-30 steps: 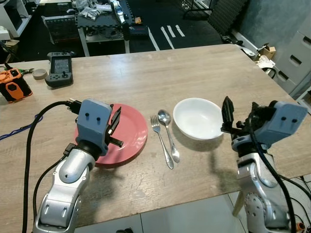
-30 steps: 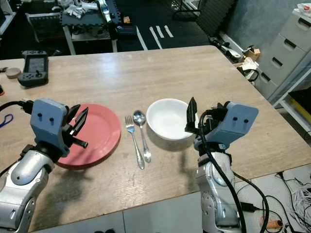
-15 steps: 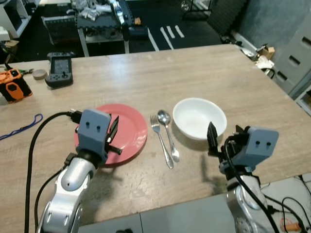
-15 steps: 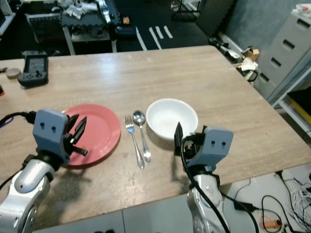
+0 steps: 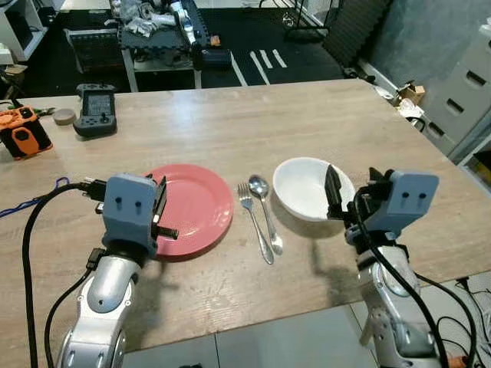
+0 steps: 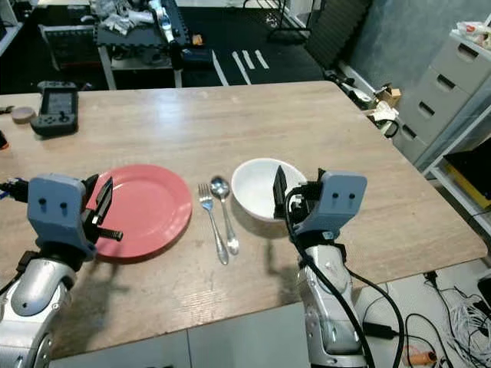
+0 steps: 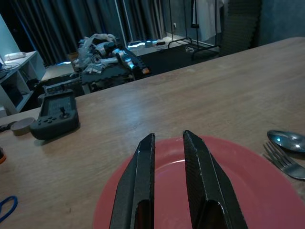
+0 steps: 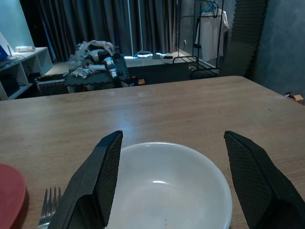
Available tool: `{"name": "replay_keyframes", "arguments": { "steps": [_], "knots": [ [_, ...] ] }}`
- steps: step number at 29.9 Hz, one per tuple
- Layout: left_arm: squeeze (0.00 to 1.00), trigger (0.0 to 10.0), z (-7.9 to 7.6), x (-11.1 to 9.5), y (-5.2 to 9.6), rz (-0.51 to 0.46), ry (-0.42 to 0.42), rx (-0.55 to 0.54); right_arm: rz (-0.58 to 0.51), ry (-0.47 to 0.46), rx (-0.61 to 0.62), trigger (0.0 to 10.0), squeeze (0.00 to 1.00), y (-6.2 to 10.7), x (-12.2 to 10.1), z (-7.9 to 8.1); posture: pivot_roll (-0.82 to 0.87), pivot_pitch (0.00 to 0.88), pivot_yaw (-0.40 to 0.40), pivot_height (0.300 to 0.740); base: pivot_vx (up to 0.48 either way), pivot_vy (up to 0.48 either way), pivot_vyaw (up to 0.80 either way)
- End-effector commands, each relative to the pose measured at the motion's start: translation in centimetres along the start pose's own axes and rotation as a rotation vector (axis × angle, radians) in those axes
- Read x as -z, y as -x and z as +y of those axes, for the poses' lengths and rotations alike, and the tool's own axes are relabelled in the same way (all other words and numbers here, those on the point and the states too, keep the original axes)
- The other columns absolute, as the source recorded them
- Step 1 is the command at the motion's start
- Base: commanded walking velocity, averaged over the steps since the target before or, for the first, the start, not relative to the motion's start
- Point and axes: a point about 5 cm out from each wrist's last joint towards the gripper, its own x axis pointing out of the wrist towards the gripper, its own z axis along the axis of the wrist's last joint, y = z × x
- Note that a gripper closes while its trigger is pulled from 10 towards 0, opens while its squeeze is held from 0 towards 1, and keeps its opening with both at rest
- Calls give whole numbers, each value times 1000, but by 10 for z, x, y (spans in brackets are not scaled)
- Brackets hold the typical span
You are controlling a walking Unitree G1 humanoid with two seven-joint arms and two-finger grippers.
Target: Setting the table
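Right gripper (image 8: 167, 186) hovering over the near rim of the white bowl (image 5: 307, 186), fingers spread wide, gripping nothing. Left gripper (image 7: 167, 179) hanging above the near-left part of the red plate (image 5: 196, 207), fingers nearly closed with a narrow gap between them, holding nothing.

Lying between plate and bowl: fork (image 5: 255, 222) and spoon (image 5: 265, 211), side by side, long axes running away from the near table edge, tines and spoon head pointing to the far side. Stretching bare beyond them, the far half of the wooden table (image 5: 253, 115); right of the bowl, open wood up to the edge.

Sitting near the far-left corner, a handheld controller (image 5: 94, 110); at the left edge, an orange device (image 5: 21, 132). Showing in the left wrist view, fork tines and spoon head just beside the plate rim.
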Motion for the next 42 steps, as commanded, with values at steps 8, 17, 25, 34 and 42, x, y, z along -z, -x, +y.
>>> {"name": "replay_keyframes", "arguments": {
  "steps": [8,17,25,34,42],
  "knots": [
    [0,10000,-5,3,-1,6,7,20,53,-40,28,10000,0,6,12,-1,1,30,24,740,0,0,-377],
    [0,10000,-8,3,-3,2,9,39,67,-21,57,10000,0,6,16,-10,-4,30,27,740,0,0,-800],
    [0,10000,-35,-3,-17,-14,82,237,84,4,102,10000,0,9,22,-20,-19,15,42,740,0,0,-800],
    [0,10000,-61,-9,-21,-30,115,430,130,43,155,10000,0,17,36,-32,-32,10,52,740,0,0,-800],
    [0,10000,-68,-7,-24,-24,122,482,164,90,215,10000,0,25,45,-48,-48,12,63,740,0,0,-800]
  ]
}}
